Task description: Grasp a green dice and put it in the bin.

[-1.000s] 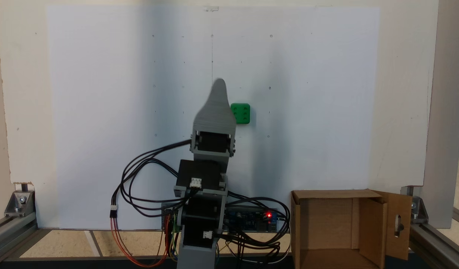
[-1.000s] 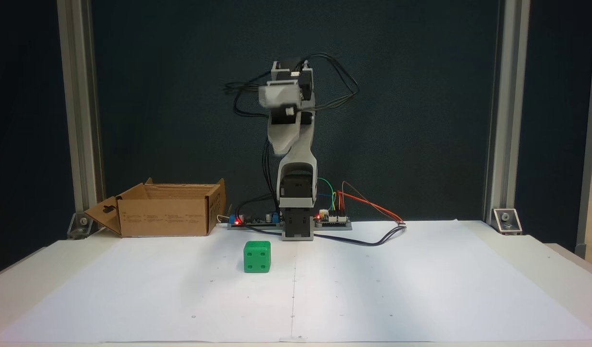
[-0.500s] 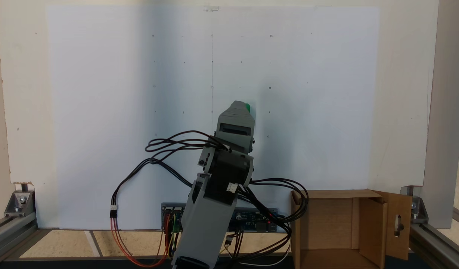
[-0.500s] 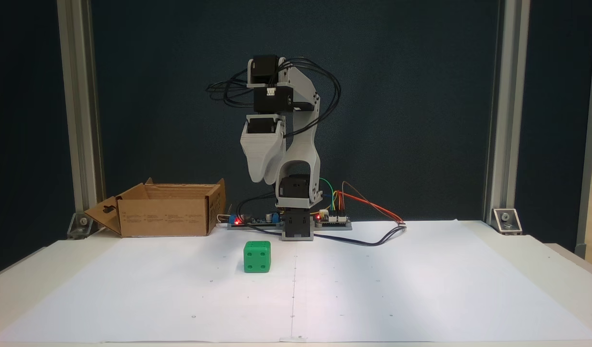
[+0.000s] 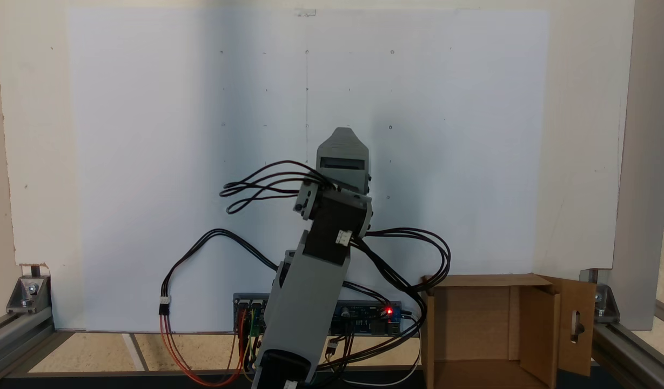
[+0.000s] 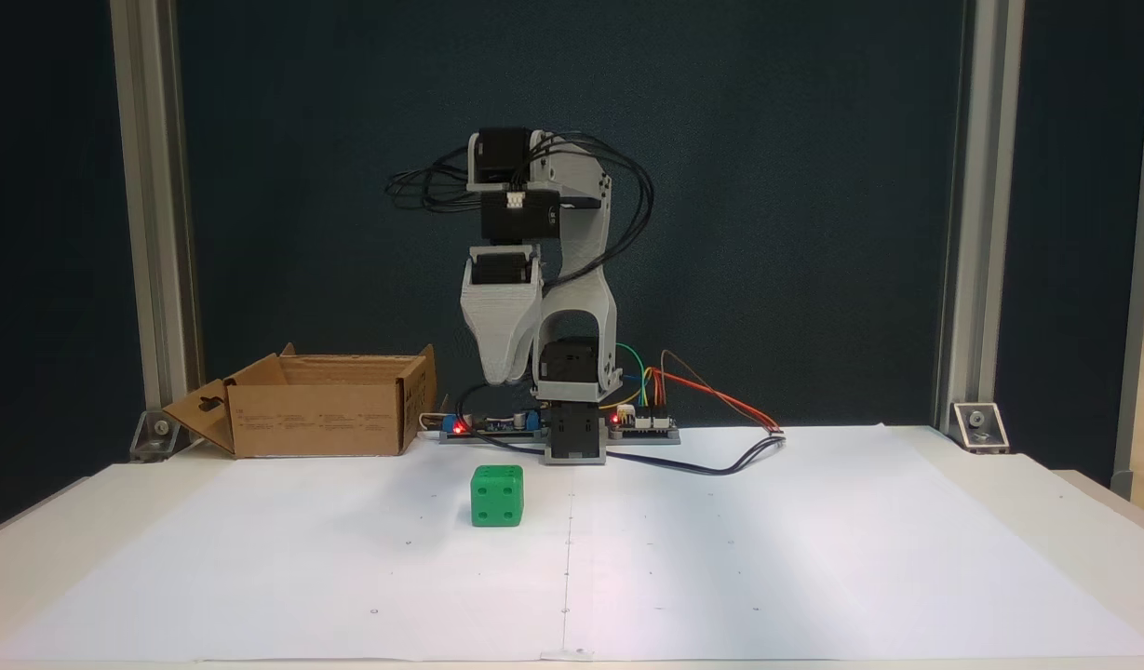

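Above green dice (image 6: 497, 496), perhaps: pincer (image 6: 503, 372).

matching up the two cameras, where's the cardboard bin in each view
In a fixed view: the bin is at the lower right, with its slotted flap on its right side.
In a fixed view: the bin is at the middle left, behind the paper sheet, with its slotted flap on its left side.
Shared landmark: the red light on the board beside the bin.
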